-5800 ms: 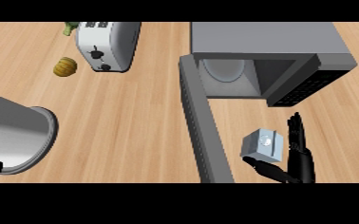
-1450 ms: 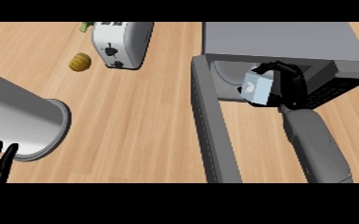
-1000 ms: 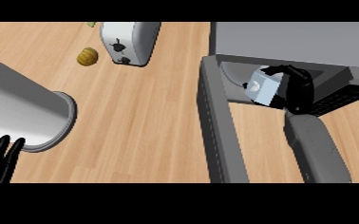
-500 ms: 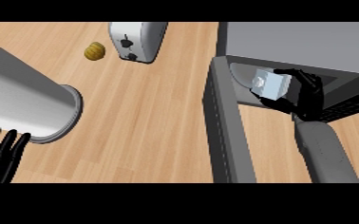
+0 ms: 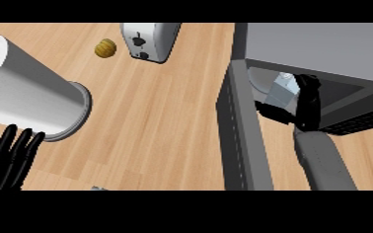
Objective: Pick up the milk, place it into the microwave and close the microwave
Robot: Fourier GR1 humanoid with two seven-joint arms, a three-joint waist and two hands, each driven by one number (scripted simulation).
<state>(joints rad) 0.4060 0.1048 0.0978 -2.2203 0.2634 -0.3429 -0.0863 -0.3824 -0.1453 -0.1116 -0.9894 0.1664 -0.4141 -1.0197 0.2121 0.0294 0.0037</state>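
The milk point(image 5: 279, 89), a small grey-white carton, is just inside the mouth of the grey microwave point(image 5: 310, 49) at the right. My right hand point(image 5: 304, 103) is curled round the carton and hides much of it. The microwave door point(image 5: 241, 128) stands swung open toward me, left of my right forearm. My left hand point(image 5: 16, 150) shows at the lower left edge, fingers straight and pointing up, holding nothing.
A large metal pot point(image 5: 36, 98) stands at the left, close to my left hand. A white toaster point(image 5: 148, 40) and a small brown roundish item point(image 5: 105, 48) sit at the back. Bare wooden counter point(image 5: 160, 123) lies between the pot and the door.
My right hand has carried the milk farther into the microwave opening. The view has shifted, so the pot and my left hand show more at the left.
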